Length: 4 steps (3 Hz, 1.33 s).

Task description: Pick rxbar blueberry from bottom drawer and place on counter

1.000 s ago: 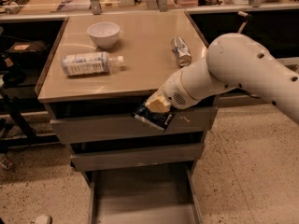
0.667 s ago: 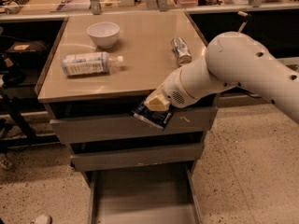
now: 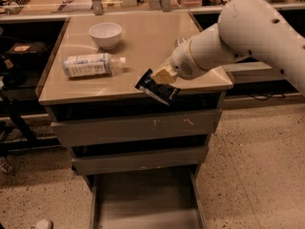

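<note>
My gripper is shut on the rxbar blueberry, a dark flat wrapper with pale lettering. It holds the bar tilted over the front edge of the counter, right of the middle. My white arm reaches in from the upper right. The bottom drawer stands pulled open below, its flat floor bare.
On the counter stand a white bowl at the back left and a plastic bottle lying on its side at the left. A silver can is mostly hidden behind my arm. Two shut grey drawers sit above the open one. A cluttered shelf runs behind.
My gripper has lifted the rxbar blueberry from in front of the top drawer up to the counter's front edge.
</note>
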### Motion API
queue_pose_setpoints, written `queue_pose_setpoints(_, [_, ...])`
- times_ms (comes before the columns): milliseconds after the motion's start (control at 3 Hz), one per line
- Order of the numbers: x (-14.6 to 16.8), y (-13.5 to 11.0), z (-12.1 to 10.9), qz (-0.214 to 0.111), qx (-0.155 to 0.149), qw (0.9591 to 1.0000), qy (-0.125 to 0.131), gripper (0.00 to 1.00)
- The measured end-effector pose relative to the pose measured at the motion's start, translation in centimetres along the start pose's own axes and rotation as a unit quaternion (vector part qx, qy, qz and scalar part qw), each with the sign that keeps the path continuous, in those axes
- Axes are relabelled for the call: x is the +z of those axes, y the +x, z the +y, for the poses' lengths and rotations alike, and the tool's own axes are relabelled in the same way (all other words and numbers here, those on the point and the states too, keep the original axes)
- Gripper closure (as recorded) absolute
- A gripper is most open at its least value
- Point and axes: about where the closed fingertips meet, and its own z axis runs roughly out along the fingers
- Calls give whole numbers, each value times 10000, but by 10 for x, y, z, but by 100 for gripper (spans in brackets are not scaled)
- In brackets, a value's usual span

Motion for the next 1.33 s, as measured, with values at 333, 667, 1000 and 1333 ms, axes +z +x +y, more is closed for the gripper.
queue_pose_setpoints(333, [7,-16,-28,94,-32,9999,124,100])
queue_pose_setpoints(667, [24,-29,-55,274,-79,9995,154,100])
queue_pose_setpoints(1000, [37,-46,-77,373,-179,9990,176,100])
queue_pose_setpoints(1333, [50,-58,-91,426,-249,9986,168,100])
